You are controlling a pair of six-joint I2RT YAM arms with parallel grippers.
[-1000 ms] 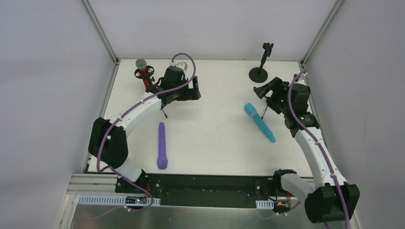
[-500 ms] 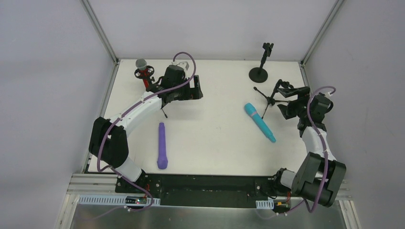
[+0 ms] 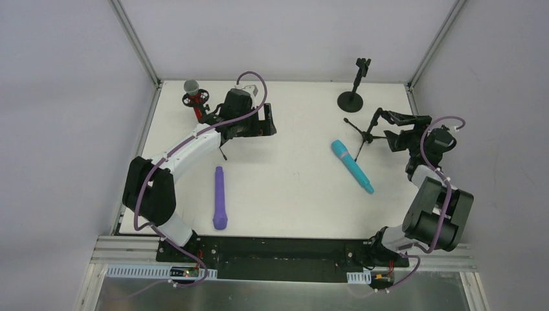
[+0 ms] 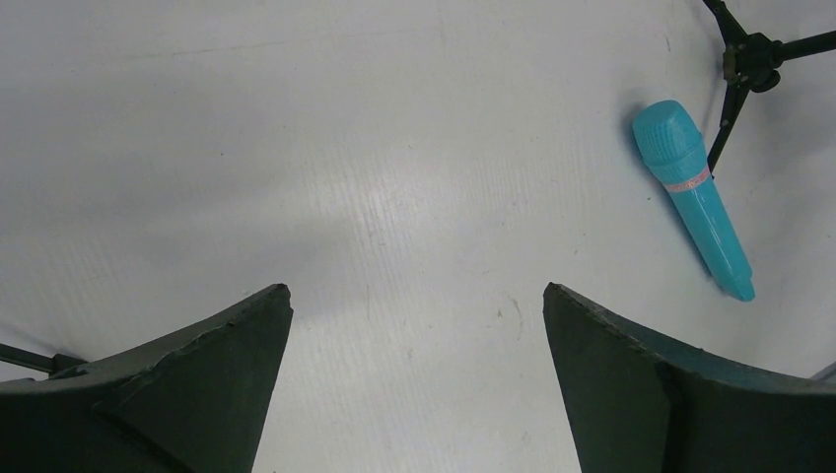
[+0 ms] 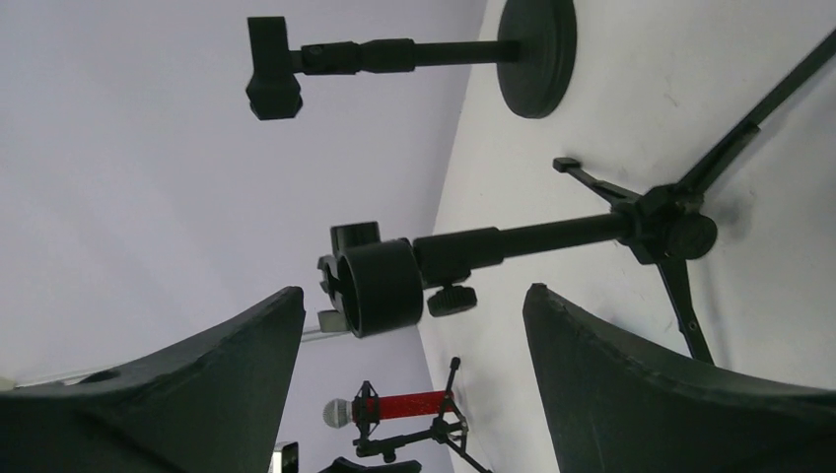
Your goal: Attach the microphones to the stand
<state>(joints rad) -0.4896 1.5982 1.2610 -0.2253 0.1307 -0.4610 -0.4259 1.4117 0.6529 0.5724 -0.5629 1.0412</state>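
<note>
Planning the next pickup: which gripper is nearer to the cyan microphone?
Right. The right gripper sits just beyond the cyan microphone and to its right, by the tripod stand. The left gripper is well off to its left across the table.

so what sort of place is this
Probably a robot test cell: a white table boxed in by grey panels, left arm and right arm bolted at its edge, purple microphone and cyan microphone laid out.
</note>
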